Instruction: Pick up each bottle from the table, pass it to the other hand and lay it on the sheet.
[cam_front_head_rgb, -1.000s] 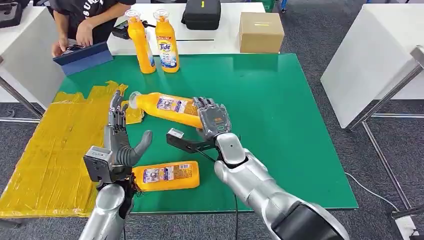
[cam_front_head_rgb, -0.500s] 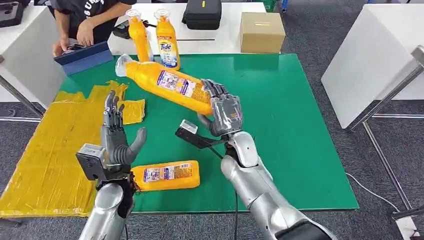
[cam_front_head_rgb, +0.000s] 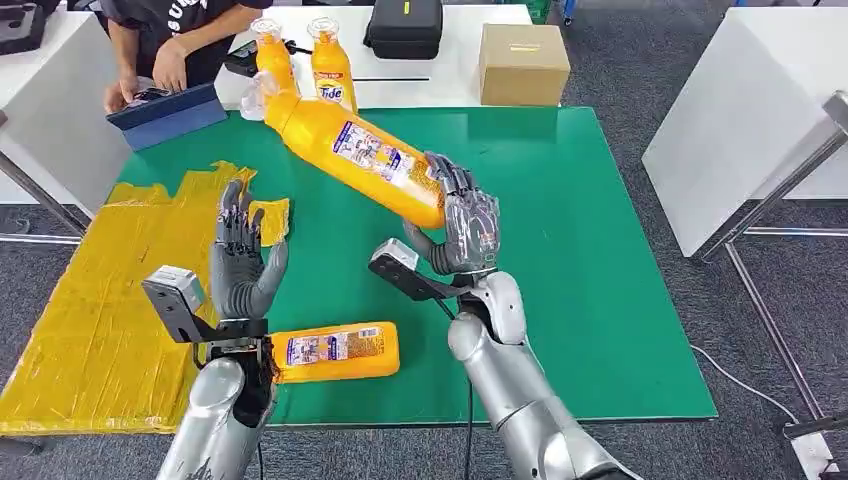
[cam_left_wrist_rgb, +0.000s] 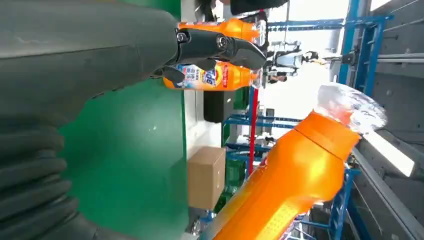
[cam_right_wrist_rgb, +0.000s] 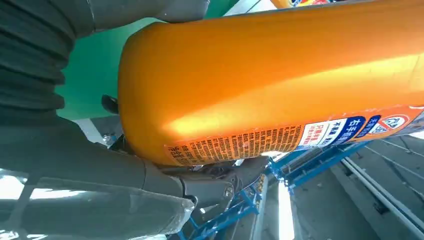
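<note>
Right hand (cam_front_head_rgb: 468, 228) grips an orange detergent bottle (cam_front_head_rgb: 355, 158) by its base, tilted up mid-frame over the green mat (cam_front_head_rgb: 560, 200); left hand (cam_front_head_rgb: 243, 262) released, fingers spread, lower left

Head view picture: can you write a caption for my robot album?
Robot's right hand lifts an orange bottle over the green table toward its open left hand.

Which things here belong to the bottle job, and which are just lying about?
Job: orange detergent bottle held by right hand; open left hand; lying orange bottle; two upright orange bottles; yellow sheet.
Lying about: brown cardboard box; black case.
</note>
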